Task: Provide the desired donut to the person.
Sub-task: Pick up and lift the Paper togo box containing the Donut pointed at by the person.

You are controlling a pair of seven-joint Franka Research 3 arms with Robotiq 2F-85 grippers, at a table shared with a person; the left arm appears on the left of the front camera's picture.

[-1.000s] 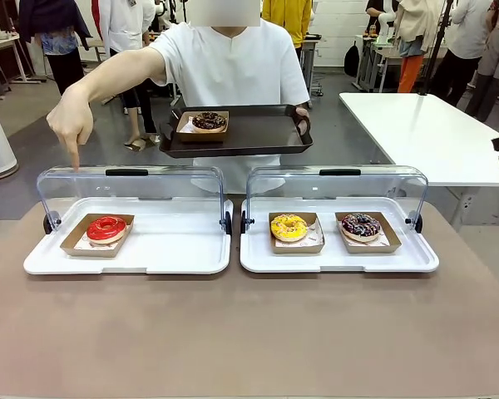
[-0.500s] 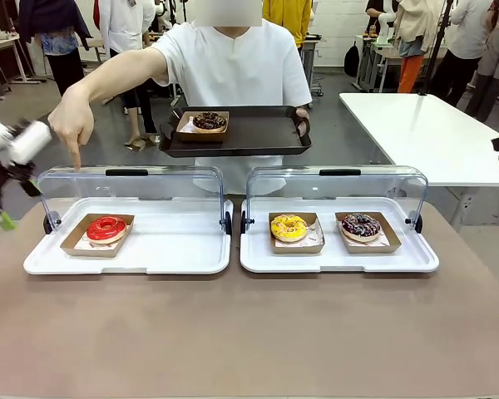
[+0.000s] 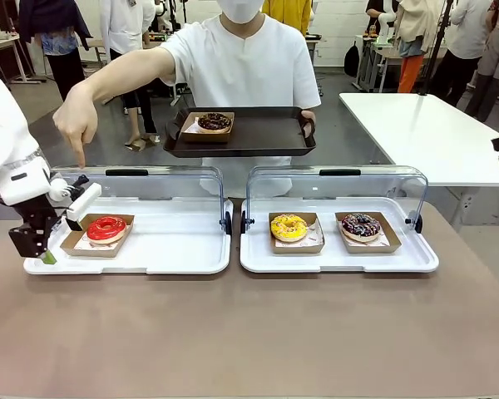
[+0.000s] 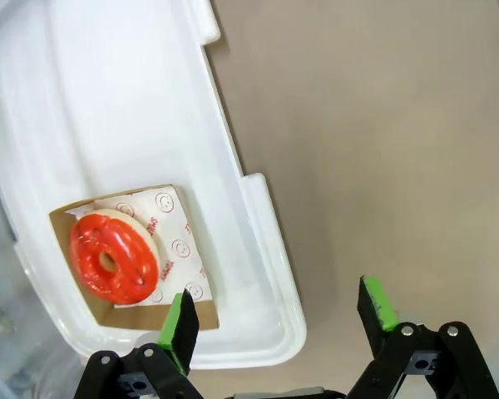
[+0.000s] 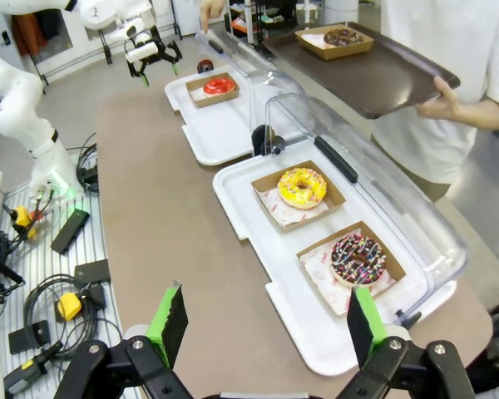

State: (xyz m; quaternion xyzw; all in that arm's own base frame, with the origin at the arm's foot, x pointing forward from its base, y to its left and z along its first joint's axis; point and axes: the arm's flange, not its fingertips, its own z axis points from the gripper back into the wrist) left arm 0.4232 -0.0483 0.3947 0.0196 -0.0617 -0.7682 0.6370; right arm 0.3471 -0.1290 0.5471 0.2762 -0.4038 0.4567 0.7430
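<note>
The right end effector (image 5: 266,324) is hanging high over the near part of the brown desk (image 3: 249,332), its green-padded jaws standing wide with nothing between them. The left end effector (image 4: 279,314) is hovering low at the outer end of the left white tray (image 3: 162,259), also spread wide and empty. One pad is sitting over the corner of the cardboard holder of the red donut (image 4: 114,258), the other over bare desk. On the right white tray (image 3: 333,261), a yellow donut (image 3: 289,226) and a sprinkled chocolate donut (image 3: 360,225) are lying side by side in holders. Both clear lids are standing open. At the far side the person (image 3: 241,66) is pointing a hand (image 3: 76,125) down above the red donut while holding a dark tray (image 3: 266,137) carrying a chocolate donut (image 3: 214,122).
</note>
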